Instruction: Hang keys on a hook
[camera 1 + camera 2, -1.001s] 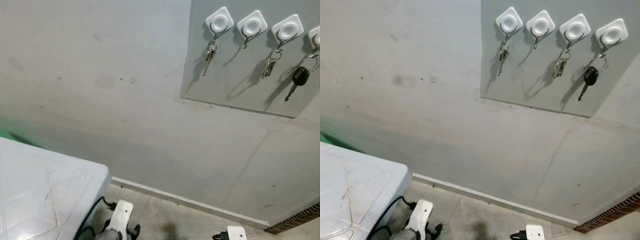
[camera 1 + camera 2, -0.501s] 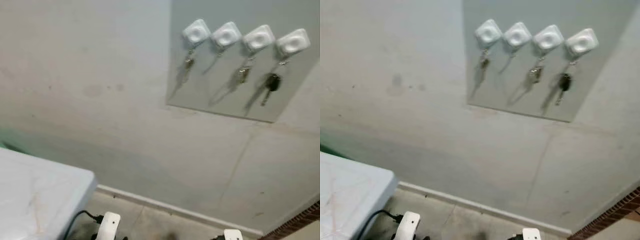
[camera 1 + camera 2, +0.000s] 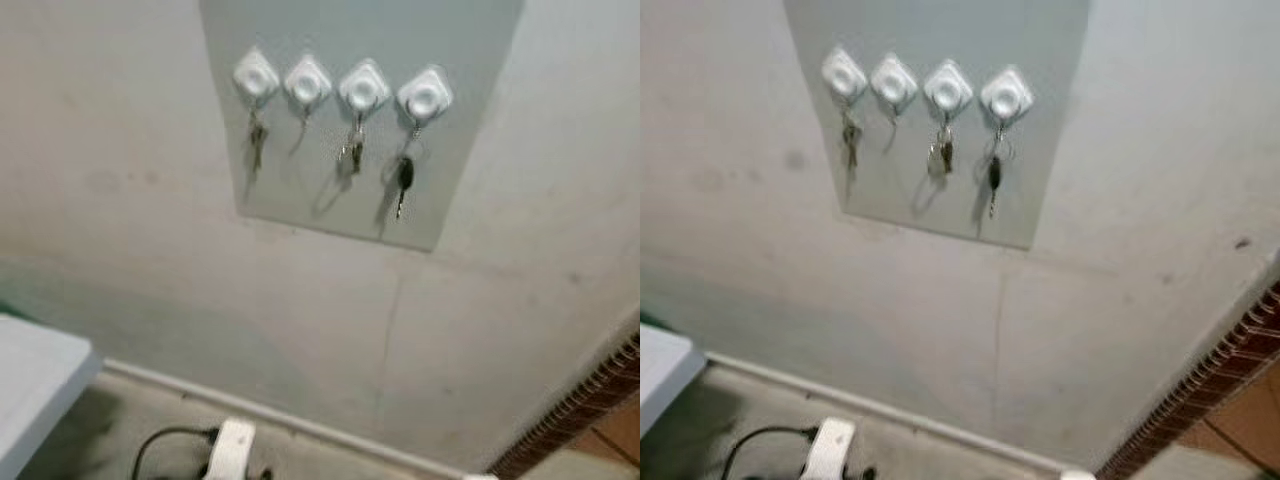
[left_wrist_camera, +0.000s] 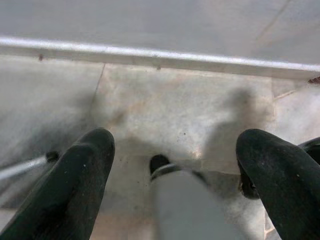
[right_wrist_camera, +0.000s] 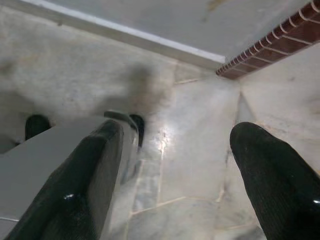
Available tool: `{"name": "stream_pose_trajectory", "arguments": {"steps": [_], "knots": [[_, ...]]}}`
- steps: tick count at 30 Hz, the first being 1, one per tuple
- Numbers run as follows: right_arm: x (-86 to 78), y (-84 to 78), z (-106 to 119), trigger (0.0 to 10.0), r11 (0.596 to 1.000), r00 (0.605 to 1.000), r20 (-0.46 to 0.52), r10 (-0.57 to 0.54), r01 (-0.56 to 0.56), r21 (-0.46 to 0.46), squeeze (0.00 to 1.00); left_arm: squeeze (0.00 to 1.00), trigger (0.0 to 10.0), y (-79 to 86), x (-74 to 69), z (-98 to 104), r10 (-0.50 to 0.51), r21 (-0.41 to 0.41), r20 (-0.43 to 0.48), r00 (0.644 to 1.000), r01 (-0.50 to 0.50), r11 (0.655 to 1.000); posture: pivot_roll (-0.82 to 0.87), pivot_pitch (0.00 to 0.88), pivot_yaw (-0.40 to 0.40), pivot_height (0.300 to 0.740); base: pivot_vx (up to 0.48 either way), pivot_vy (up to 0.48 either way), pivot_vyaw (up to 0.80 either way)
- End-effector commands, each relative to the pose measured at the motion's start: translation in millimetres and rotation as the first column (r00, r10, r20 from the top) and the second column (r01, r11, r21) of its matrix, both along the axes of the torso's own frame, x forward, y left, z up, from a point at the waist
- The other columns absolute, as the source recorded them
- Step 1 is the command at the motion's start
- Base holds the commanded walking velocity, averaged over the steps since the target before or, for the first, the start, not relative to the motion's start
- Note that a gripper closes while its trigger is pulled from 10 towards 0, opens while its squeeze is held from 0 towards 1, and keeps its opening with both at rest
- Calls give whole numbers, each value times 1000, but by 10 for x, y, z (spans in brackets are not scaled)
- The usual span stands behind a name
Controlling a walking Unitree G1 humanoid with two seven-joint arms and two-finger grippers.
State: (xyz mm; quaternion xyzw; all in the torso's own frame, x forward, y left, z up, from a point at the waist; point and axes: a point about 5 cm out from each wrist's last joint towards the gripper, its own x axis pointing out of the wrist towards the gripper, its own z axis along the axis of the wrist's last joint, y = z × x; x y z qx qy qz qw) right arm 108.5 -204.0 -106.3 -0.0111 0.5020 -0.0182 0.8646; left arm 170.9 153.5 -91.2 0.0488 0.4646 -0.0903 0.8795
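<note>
Hooks up at 12 o'clock, claws down low

Four white hooks (image 3: 340,88) sit on a grey board (image 3: 470,120) on the wall; three hold keys (image 3: 403,180), and the second hook (image 3: 306,83) looks free. The left claw (image 4: 175,165) and right claw (image 5: 175,165) hang spread wide over the floor (image 4: 165,100), holding nothing. The robot should likely face the board squarely and aim for that free hook.
</note>
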Motion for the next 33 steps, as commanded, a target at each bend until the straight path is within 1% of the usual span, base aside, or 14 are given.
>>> {"name": "stream_pose_trajectory", "arguments": {"steps": [1, 7, 10, 16, 18, 24, 33], "knots": [[-65, 69, -30, 10000, 1000, 1000, -25, -1, 2, 26, 0, 0, 10000, 99, -50, -19, 10, 23, -19, 1000, -10, 1000, 122, 10, 7, 740, 0, 0, 0], [-82, 64, -34, 10000, 1000, 999, -31, -8, 9, 29, 0, 0, 10000, 100, -51, -20, 13, 24, -21, 1000, -12, 1000, 124, 10, 8, 740, 0, 0, 0], [-70, 62, -31, 10000, 1000, 999, -33, 21, -20, 14, 0, 0, 10000, 98, -50, -20, 13, 22, -22, 1000, -13, 1000, 125, 11, 8, 740, 0, 0, 0], [-44, 79, -29, 10000, 1000, 999, -32, 23, -23, 18, 0, 0, 10000, 81, -36, -15, -7, 17, -26, 1000, 7, 1000, 127, 16, 10, 740, 0, 0, 800], [-29, 95, -29, 10000, 1000, 999, -33, 25, -25, 18, 0, 0, 10000, 62, -36, -16, -31, 21, -29, 999, 32, 999, 128, 19, 10, 740, 0, 0, 800], [-1, 117, -26, 10000, 999, 999, -32, 25, -25, 22, 0, 0, 10000, 46, -27, -15, -34, 18, -33, 999, 35, 999, 129, 8, 11, 740, 0, 0, 800], [36, 147, -23, 10000, 999, 999, -30, 24, -23, 27, 0, 0, 10000, 66, 16, 2, -47, 30, -34, 998, 48, 998, 120, 0, 19, 740, 0, 0, 800]]}}
